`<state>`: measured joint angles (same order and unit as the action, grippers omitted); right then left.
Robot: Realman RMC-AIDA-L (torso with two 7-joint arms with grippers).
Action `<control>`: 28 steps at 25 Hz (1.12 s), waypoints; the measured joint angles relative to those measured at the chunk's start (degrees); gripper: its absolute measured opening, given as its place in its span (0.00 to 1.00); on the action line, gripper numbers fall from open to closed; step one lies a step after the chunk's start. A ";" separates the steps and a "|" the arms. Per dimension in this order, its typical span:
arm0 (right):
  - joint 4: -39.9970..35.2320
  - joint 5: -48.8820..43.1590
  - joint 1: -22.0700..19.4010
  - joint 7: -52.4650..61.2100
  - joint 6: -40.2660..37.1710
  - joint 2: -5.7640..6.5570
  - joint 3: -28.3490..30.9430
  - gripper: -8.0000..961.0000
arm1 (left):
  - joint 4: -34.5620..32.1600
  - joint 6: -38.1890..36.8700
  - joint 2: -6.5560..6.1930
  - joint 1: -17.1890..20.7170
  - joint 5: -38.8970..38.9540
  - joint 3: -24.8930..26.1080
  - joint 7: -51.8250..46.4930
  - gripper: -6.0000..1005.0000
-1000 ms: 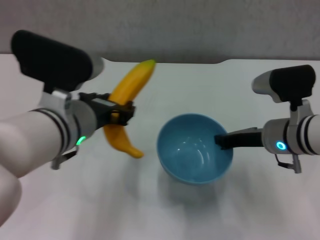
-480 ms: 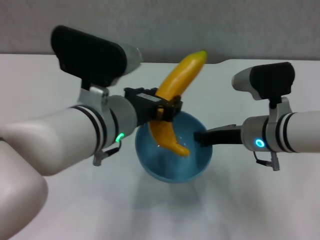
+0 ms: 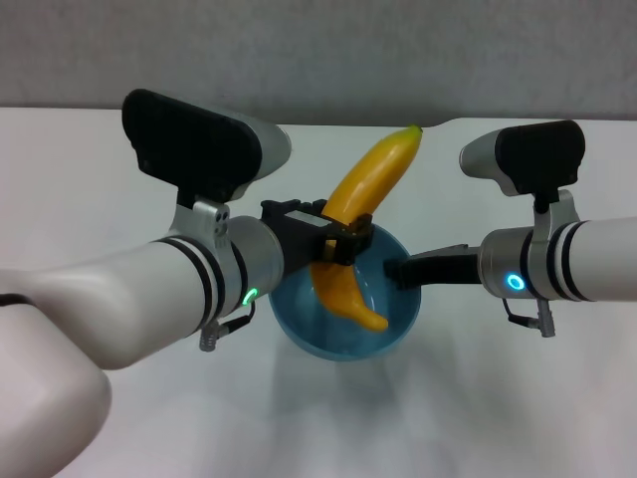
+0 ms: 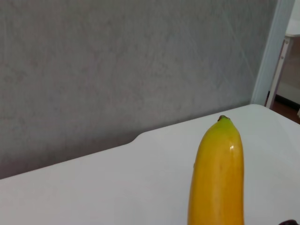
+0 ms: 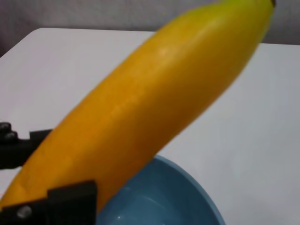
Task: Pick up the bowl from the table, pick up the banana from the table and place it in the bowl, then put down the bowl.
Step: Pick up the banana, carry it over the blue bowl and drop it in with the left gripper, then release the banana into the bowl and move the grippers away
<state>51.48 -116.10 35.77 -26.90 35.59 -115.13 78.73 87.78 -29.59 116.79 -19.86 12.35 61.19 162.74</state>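
The light-blue bowl [image 3: 343,334] hangs above the white table [image 3: 498,398] at the middle of the head view. My right gripper [image 3: 398,271] is shut on the bowl's right rim and holds it up. My left gripper [image 3: 338,242] is shut on the yellow-orange banana [image 3: 363,194] at its middle. The banana stands tilted, its lower end inside the bowl and its upper end pointing up and away. The banana fills the right wrist view [image 5: 140,108] above the bowl [image 5: 159,197]. Its upper tip shows in the left wrist view [image 4: 218,178].
The table's far edge has a shallow notch [image 3: 368,125] behind the banana's tip. A grey wall [image 3: 318,50] rises behind the table. White tabletop lies on all sides of the bowl.
My left gripper has carried the banana from the left of the bowl to over it and lowered its lower end into the bowl. My right gripper has moved the bowl slightly left.
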 joint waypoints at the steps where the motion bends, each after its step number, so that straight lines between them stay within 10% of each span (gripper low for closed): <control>1: -0.02 0.00 -0.01 0.00 0.00 0.00 0.02 0.09 | -0.13 -0.01 -0.02 -0.11 0.01 -0.07 0.00 0.61; 20: -2.46 -0.05 0.29 0.00 1.88 0.34 2.68 0.10 | 0.43 -4.18 -0.34 3.13 -3.87 6.29 0.02 0.90; 28: -13.05 -0.44 8.87 -2.68 9.82 0.54 13.22 0.10 | 0.26 -5.57 -0.42 8.20 -5.90 14.01 0.04 0.90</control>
<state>38.44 -116.54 44.64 -29.58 45.41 -114.59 91.96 88.04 -35.16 116.37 -11.66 6.45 75.20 162.78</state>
